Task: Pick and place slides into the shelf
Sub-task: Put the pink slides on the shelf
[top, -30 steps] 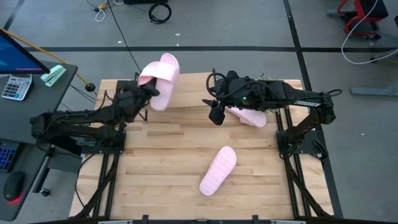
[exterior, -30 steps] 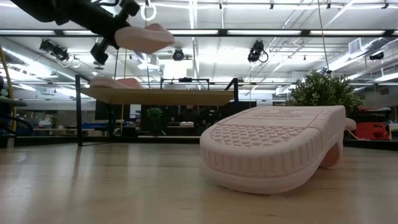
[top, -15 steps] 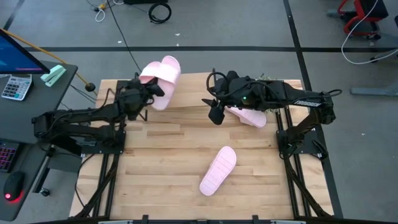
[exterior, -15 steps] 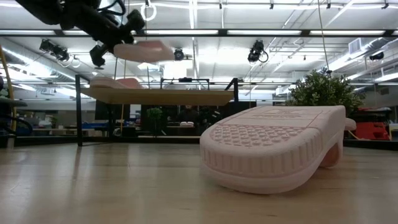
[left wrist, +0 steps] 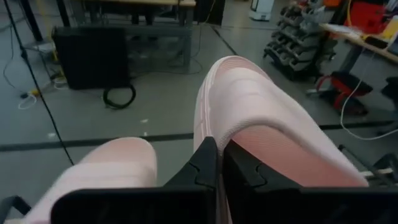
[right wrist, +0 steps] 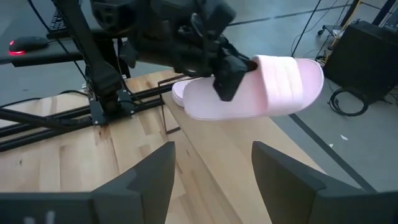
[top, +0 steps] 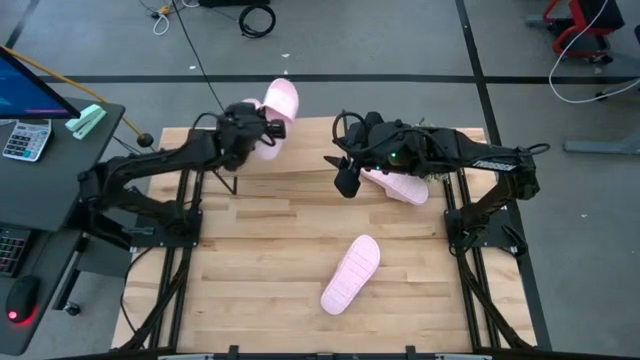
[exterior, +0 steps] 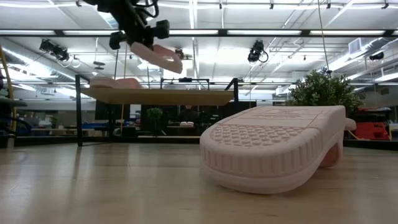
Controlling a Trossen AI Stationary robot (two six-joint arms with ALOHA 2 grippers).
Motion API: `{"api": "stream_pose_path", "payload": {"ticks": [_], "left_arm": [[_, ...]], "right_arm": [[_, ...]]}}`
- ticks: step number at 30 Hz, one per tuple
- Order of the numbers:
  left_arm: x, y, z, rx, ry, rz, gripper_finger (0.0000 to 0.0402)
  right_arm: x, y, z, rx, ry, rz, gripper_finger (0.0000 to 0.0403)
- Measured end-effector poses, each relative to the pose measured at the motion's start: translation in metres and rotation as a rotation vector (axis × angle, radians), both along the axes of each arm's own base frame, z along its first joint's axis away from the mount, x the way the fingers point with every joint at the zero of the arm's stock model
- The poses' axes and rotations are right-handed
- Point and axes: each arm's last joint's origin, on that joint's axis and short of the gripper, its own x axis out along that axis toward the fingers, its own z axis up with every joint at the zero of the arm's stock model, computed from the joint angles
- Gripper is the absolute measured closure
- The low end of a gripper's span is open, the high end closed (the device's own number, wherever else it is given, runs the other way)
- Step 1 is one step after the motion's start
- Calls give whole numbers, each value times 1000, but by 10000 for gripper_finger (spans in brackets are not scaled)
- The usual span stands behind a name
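My left gripper (top: 256,128) is shut on a pale pink slide (top: 279,103), held in the air above the left end of the shelf (exterior: 161,96); the slide also shows in the low view (exterior: 157,55) and the right wrist view (right wrist: 273,87). A second slide (exterior: 115,82) lies on the shelf top below it. A third slide (top: 400,186) lies on the table under my right arm. The fourth slide (top: 351,274) lies sole up on the table. My right gripper (right wrist: 214,186) hangs open by the shelf's right end. My left gripper pinches the slide between its two fingers (left wrist: 208,165) at the slide's long side edge, beside the wide strap (left wrist: 273,134). The fingers come at it level from the table's left. The slide is lifted clear, its free end tipped down toward the right (exterior: 174,65).
The shelf's thin black frame (right wrist: 165,118) stands along the table's far edge. Bare tabletop (top: 260,250) lies around the sole-up slide. A desk with a calculator (top: 25,140) stands left of the table, and cables lie on the floor beyond it.
My left gripper has carried the slide toward the far edge and to the right. The slide has turned about and tipped from nearly level to slanting down toward the right. My right arm has kept still.
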Motion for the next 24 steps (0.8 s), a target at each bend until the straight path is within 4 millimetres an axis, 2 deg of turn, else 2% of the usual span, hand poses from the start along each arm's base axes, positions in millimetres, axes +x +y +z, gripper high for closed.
{"api": "stream_pose_path", "payload": {"ticks": [3, 6, 12, 19, 24], "left_arm": [[11, 5, -3, -22, -12, -1, 389], [18, 8, -19, -75, 10, 15, 383], [18, 11, -43, -165, 53, 94, 386], [15, 18, -43, -138, 95, 126, 378], [11, 22, -44, -138, 142, 139, 387]], "right_arm": [[0, -1, 0, 0, 0, -4, 186], [0, -1, 0, 0, 0, -4, 187], [0, -1, 0, 11, -4, -10, 188], [0, -1, 0, 12, -4, -11, 188], [0, -1, 0, 13, -4, -11, 188]]}}
